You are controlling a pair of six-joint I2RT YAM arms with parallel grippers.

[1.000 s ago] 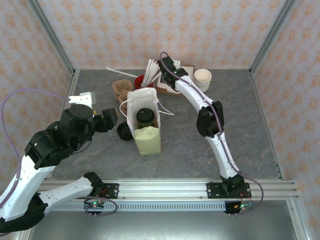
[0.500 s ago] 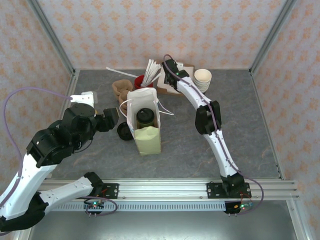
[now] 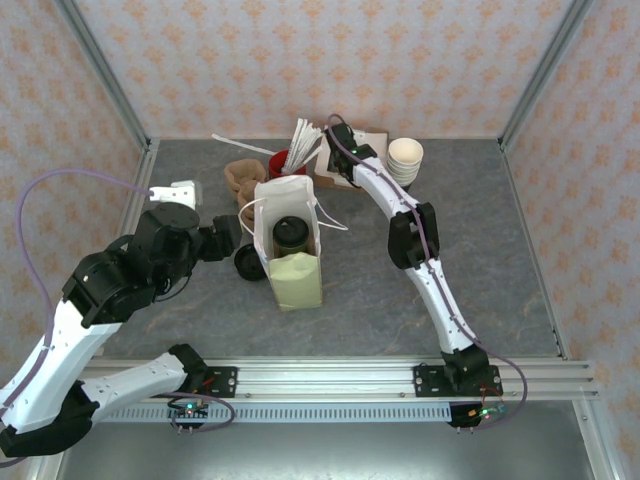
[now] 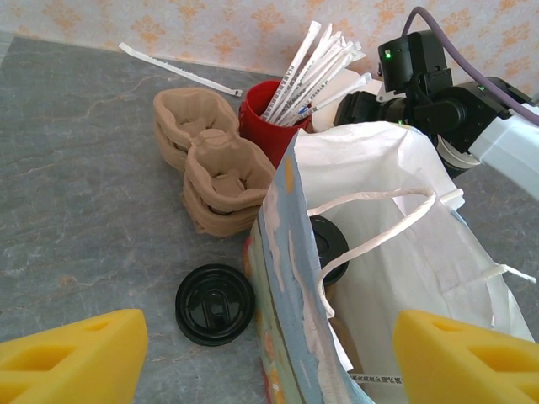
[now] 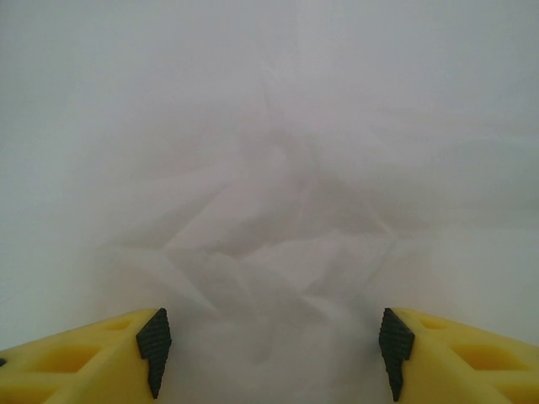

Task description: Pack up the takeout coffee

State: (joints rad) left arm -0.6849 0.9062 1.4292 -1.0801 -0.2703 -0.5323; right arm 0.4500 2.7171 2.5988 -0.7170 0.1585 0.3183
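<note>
**Top external**
- Left claw (image 3: 227,238): fingers spread, nothing between them.
- White paper bag (image 3: 290,205): upright and open-mouthed, just beyond the left claw's tips.
- Takeout coffee (image 3: 290,235): stands inside the bag with its black lid up. It is directly ahead of the left claw, with the bag wall between them.
- Loose black lid (image 3: 248,262): on the table just beside the left claw's tips, at the foot of the bag.
- Right claw (image 3: 332,145): fingers not discernible here. The coffee lies on its base-ward side, apart from it.
- Red cup of straws (image 3: 283,160): just left of the right claw.
- Stack of cream cups (image 3: 406,158): to its right.

**Left wrist**
- Left claw (image 4: 269,337): yellow fingers wide apart, empty.
- Coffee lid (image 4: 330,246): ahead and slightly right of centre, deep in the bag (image 4: 396,210).
- Loose lid (image 4: 215,304): ahead and left of centre.
- Pulp cup carriers (image 4: 215,172): farther ahead on the left.

**Right wrist**
- Right claw (image 5: 274,349): fingers spread.
- Crumpled white material (image 5: 269,194): blurred, close ahead; contact cannot be told.
</note>
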